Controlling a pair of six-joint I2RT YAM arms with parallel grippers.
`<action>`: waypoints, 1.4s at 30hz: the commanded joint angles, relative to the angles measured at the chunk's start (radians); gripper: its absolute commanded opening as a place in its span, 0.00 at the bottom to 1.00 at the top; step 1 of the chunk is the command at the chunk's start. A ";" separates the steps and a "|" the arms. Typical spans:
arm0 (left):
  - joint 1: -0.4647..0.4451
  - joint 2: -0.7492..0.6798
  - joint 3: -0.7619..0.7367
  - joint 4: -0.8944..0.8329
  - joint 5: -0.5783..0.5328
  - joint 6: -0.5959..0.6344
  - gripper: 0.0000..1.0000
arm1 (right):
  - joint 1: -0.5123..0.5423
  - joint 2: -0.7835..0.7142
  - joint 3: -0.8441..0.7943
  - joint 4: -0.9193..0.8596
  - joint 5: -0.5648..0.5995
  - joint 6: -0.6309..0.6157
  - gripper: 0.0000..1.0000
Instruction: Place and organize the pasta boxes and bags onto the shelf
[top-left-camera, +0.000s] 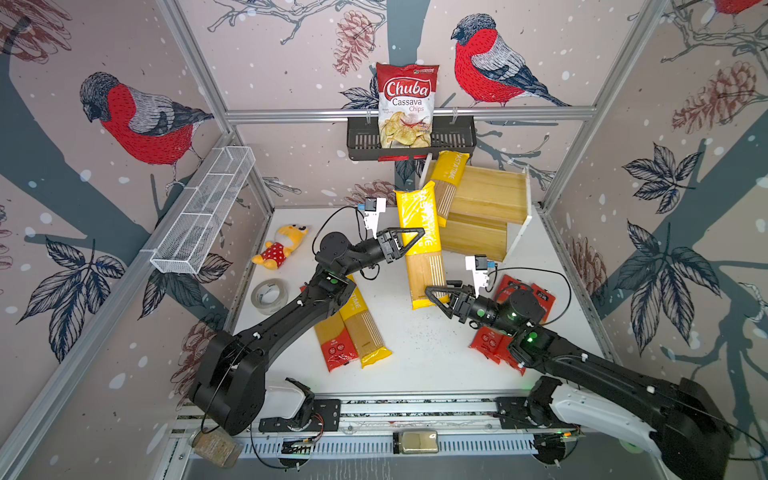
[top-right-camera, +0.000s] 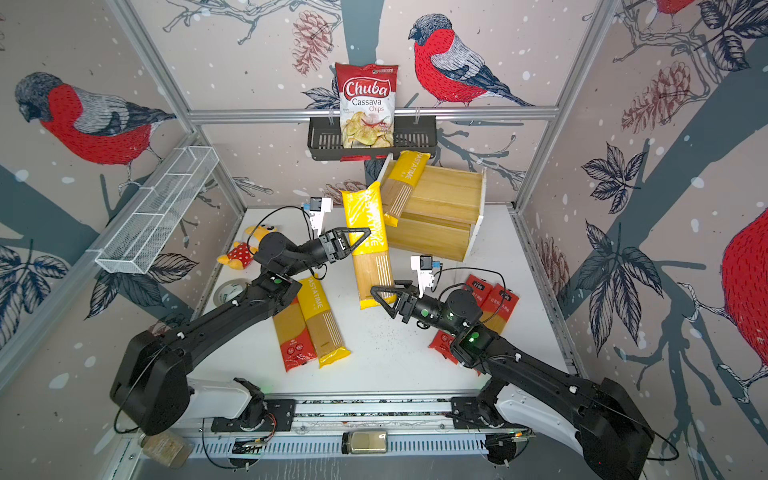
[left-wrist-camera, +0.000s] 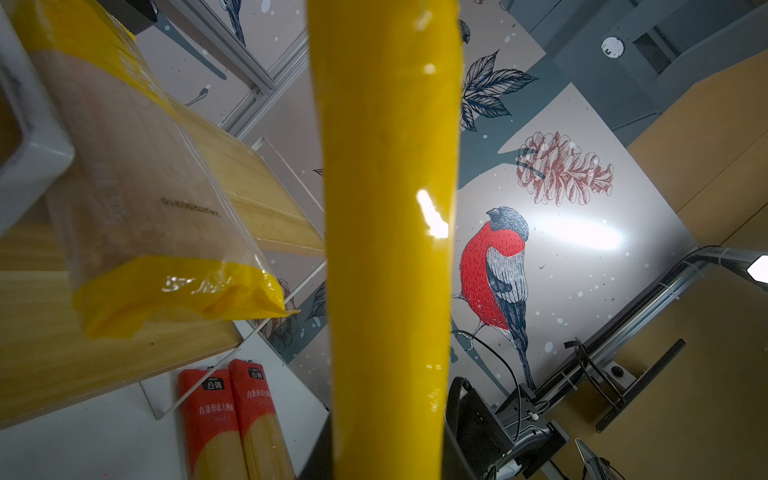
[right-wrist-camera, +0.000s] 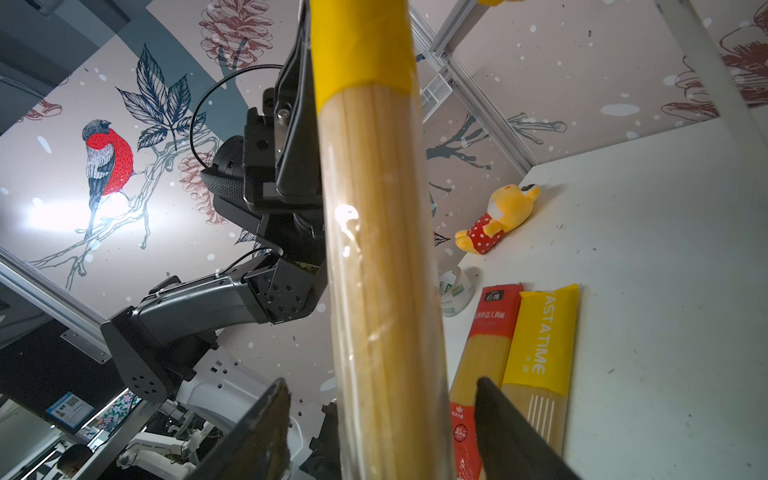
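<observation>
Holding one yellow packet (top-left-camera: 417, 210) seemingly clear of the table (top-left-camera: 424, 357), steeply tilted, top end up just beside the left end of the shelf (top-left-camera: 490, 195) and bottom end out over the table's middle. Clamped tight across the printed upper half by the left gripper (top-left-camera: 411, 241); straddled near the bottom by the right gripper (top-left-camera: 434, 297), with fingers (right-wrist-camera: 266, 424) spread to either side and gaps showing against the wrapper in the right wrist view, so not gripping. Reads as the carry to the shelf, placing not yet done. Already up there: a second yellow packet (top-left-camera: 448, 183), slanting down across the left end of both steps. To do this well, turn the held packet level before going in, bring it over bare board to the right of the slanted one, lay it flat along a step and only then let go. Use the right fingers as a guide around the loose end, or close them gently on the clear window to stop any swing. Avoid nudging the slanted packet, likely to slide off. Waiting on the table: a third yellow packet (top-left-camera: 368, 332) and a red packet (top-left-camera: 332, 345) side by side toward the front left corner, partly under the left arm, and two more red packets (top-left-camera: 513, 291) by the right edge under the right arm. Nothing to do with the chips (top-left-camera: 407, 99) in the black basket (top-left-camera: 361, 141)
</observation>
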 joint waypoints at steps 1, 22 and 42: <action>-0.005 0.001 0.009 0.153 -0.014 -0.007 0.00 | 0.002 -0.003 -0.001 0.055 0.012 0.019 0.68; -0.006 -0.003 -0.011 0.177 -0.025 -0.011 0.07 | 0.002 0.009 -0.005 0.107 0.043 0.016 0.17; 0.031 -0.113 -0.111 0.053 -0.081 0.065 0.70 | -0.124 -0.016 0.325 -0.165 0.178 0.027 0.01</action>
